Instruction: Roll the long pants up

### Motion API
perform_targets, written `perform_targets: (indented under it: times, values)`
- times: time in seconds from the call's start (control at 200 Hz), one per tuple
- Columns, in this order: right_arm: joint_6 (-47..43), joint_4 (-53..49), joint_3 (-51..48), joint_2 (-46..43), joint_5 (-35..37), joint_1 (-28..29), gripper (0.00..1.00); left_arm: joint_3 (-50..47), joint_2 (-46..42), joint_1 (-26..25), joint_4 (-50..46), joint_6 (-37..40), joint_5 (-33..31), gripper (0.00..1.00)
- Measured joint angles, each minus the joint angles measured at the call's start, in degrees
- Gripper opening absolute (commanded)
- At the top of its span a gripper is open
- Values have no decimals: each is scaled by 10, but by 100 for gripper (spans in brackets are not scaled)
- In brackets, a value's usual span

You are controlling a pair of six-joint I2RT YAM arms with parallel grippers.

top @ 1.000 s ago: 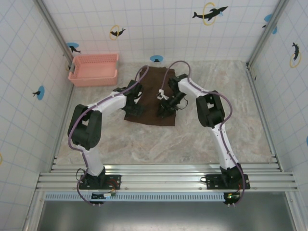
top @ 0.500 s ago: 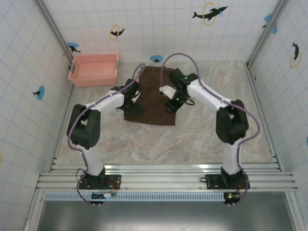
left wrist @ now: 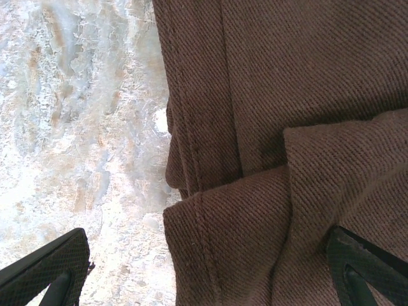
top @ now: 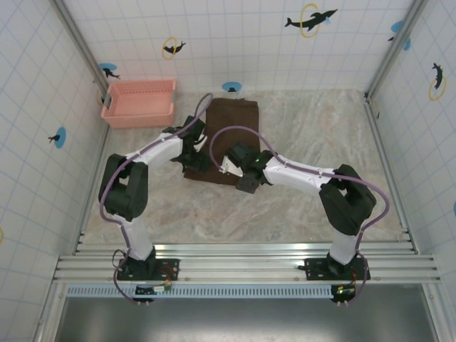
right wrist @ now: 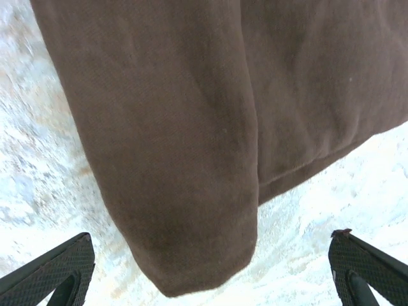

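1. Gripper state
- The left gripper (left wrist: 204, 280) has its jaws spread to full width and holds nothing. 1 finger (left wrist: 44, 271) stands over the bare table (top: 320, 128) and the other over cloth, so the jaws straddle a stitched side edge of the long pants (top: 235, 121).
- The right gripper (right wrist: 207, 280) also has its jaws wide apart, with nothing between them. A rounded near corner of the cloth lies just ahead of its fingers. Whether either gripper touches the cloth cannot be told.

2. Location of the workpiece
- The long pants lie flat on the table as a narrow folded strip. It runs from the back wall toward the arms, at centre.
- The pink basket (top: 139, 114) sits apart from them at the far left.
- Both grippers are at the near end of the strip, 1 at each side.

3. Handling properties (judged)
- The cloth is a soft, limp twill, probably light and not fragile.
- The weave looks coarse enough to resist slipping in the pads.
- At least 2 layers overlap at the left edge, and they will likely shift if only the top one is pinched.

4. Recommended hold (judged)
- Grasp the near end at both corners and catch every layer.
- The seamed edge is probably the firmer purchase.
- Keep both sides level so the roll does not skew.
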Motion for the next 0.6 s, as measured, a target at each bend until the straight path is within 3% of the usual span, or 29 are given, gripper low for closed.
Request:
perform_targets:
  times: [0.36,0.6]
  values:
    - [-3,11,-49,-13,-16,53,97,7,9,5,-3,11,9,97]
    - [-7,27,-53,5,-23,57,94,8,9,7,-6,13,13,97]
